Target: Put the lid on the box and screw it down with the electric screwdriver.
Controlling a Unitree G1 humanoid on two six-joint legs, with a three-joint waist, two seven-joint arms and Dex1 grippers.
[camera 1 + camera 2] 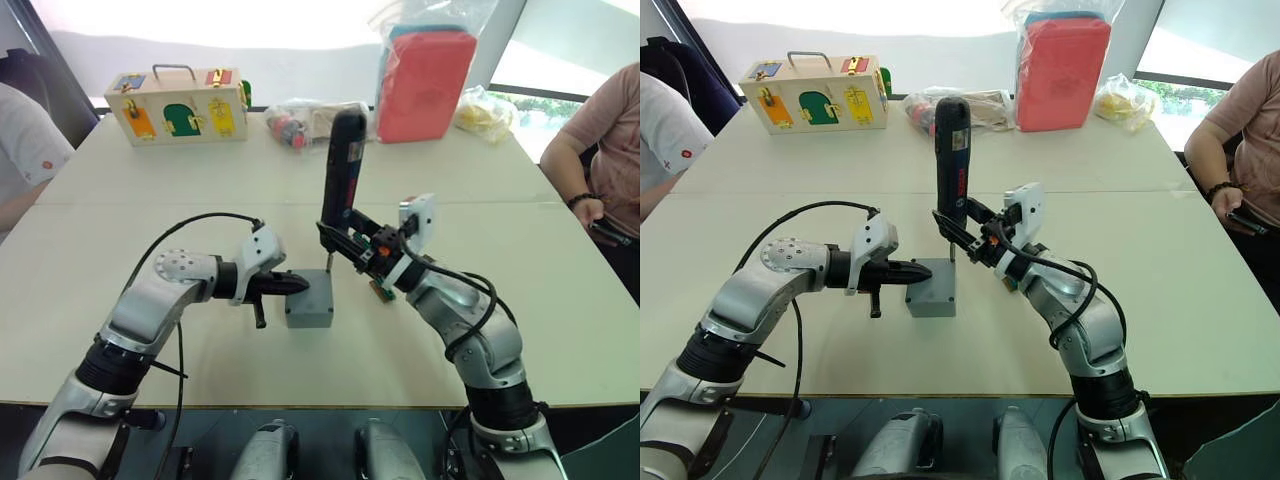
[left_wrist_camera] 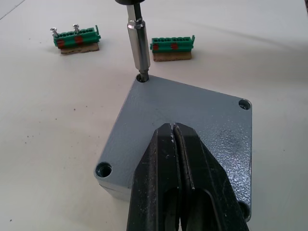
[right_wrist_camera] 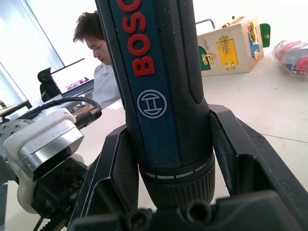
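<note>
The grey box (image 1: 310, 312) stands in the middle of the table with the lid (image 2: 192, 115) lying flat on top of it. My left gripper (image 1: 298, 284) is shut, and its fingertips (image 2: 173, 144) rest on the lid's top face. My right gripper (image 1: 345, 238) is shut on the lower body of the electric screwdriver (image 1: 342, 165), which stands upright over the box. The metal bit (image 2: 137, 45) sits in one corner screw hole of the lid. Other corner holes (image 2: 244, 103) show as open recesses.
Two green terminal blocks (image 2: 77, 38) (image 2: 172, 45) lie on the table to the right of the box. At the far edge stand a wooden latch box (image 1: 180, 105), plastic bags (image 1: 300, 122) and a red pouch (image 1: 425, 85). People sit at the left (image 1: 25, 150) and right (image 1: 600, 150) sides.
</note>
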